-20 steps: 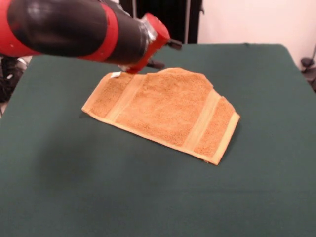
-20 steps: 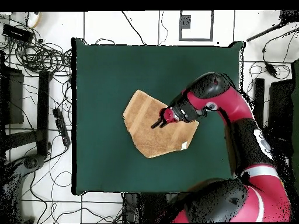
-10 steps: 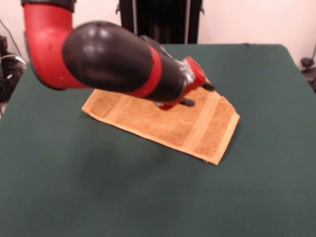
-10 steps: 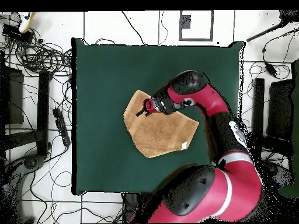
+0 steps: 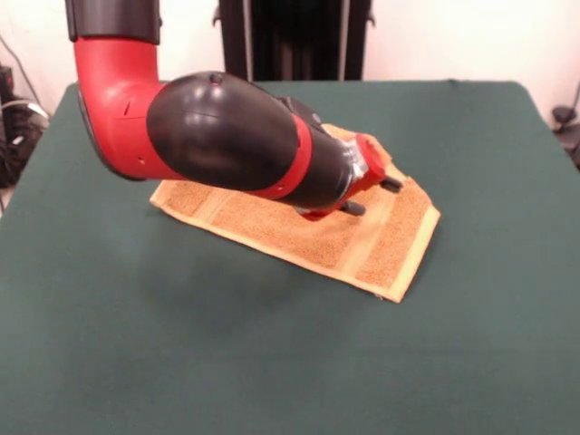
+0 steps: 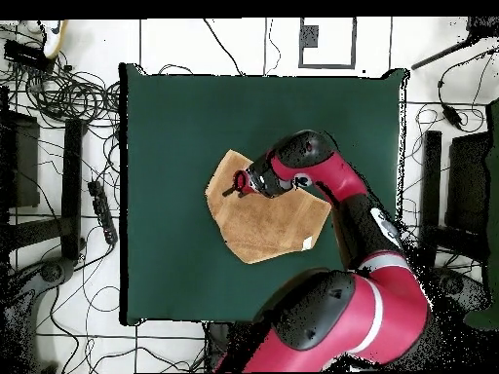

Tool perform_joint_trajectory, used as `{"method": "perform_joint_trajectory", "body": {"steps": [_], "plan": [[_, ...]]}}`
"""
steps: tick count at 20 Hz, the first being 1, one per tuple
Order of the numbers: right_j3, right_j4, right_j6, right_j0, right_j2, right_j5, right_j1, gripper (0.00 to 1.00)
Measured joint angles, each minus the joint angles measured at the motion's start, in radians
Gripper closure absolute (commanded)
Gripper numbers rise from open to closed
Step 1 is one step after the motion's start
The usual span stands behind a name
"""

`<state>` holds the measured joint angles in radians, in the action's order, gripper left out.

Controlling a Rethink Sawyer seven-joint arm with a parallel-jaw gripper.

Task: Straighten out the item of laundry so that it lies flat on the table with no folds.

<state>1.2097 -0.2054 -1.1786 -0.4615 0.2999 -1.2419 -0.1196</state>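
Observation:
The golden-orange towel [image 5: 263,227] lies on the dark green table [image 5: 136,344], a little behind its middle. Its paler band [image 5: 362,240] shows near the right end. In the overhead view the towel [image 6: 263,229] has an irregular five-sided outline, and its white label [image 6: 308,243] sits at one corner. My gripper [image 5: 372,196] is over the towel's right end, low above or on the cloth, with its two dark fingers apart and holding nothing. In the overhead view the gripper [image 6: 234,186] is over the towel's upper left part. My arm hides the towel's far middle in the front view.
A black stand [image 5: 290,41] rises behind the table's far edge. In the overhead view cables and equipment [image 6: 58,97] lie on the floor round the table [image 6: 166,127]. Bare green cloth surrounds the towel on all sides.
My arm has swung from the towel's far middle in the front view across to its right end, dropping lower. The towel has stayed where it was.

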Motion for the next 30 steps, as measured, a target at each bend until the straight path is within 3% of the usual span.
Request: {"method": "perform_joint_trajectory", "body": {"steps": [5, 20, 25, 30], "plan": [[0.010, 0.090, 0.000, -0.045, 0.008, -0.008, 0.007, 0.00], [-0.003, 0.153, 0.000, -0.071, 0.049, -0.030, 0.013, 0.00], [-0.004, 0.186, 0.000, -0.095, 0.085, -0.038, 0.019, 0.00], [-0.005, 0.285, 0.041, -0.136, 0.165, -0.055, 0.024, 0.00]]}}
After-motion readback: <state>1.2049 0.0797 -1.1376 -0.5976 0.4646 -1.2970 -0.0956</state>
